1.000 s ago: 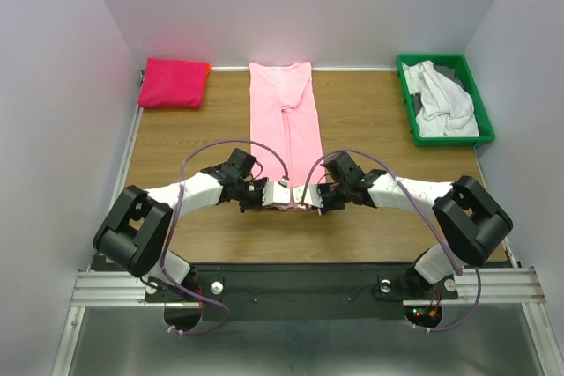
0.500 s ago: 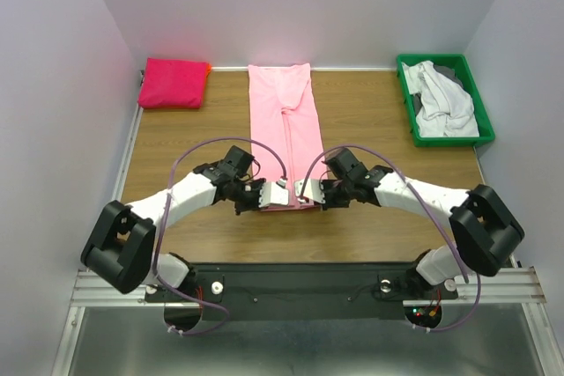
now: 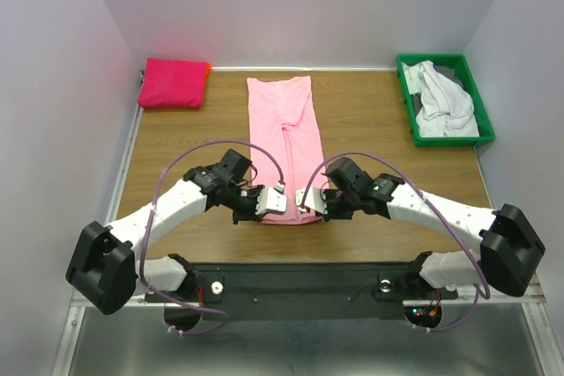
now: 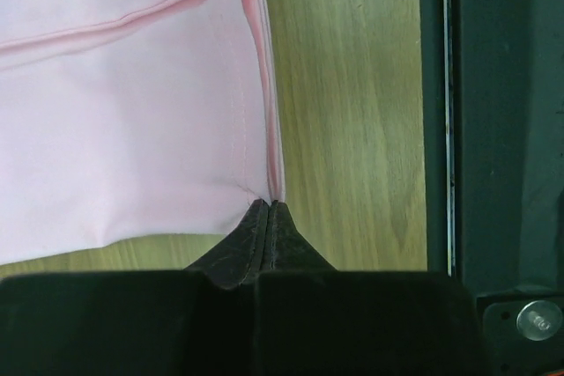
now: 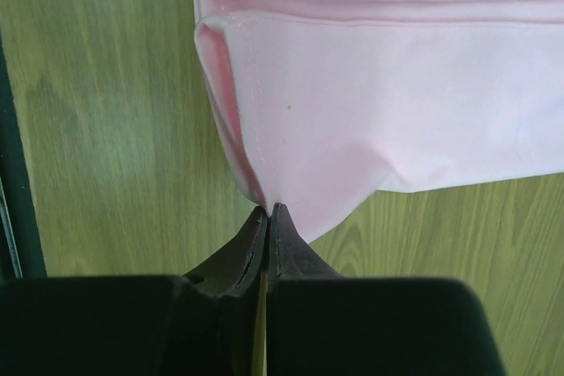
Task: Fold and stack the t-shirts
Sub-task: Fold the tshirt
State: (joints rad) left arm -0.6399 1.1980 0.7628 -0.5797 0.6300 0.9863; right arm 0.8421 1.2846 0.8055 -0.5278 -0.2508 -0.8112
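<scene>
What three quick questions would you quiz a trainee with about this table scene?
1. True or false: the left gripper and the right gripper are each shut on a near corner of the light pink t-shirt.
2. Where does the folded magenta t-shirt lie? A) at the far left corner of the table B) on the pink one C) at the near edge
3. Fill in: the white t-shirt lies in a ___ bin.
Key: 1 true; 2 A; 3 green.
</scene>
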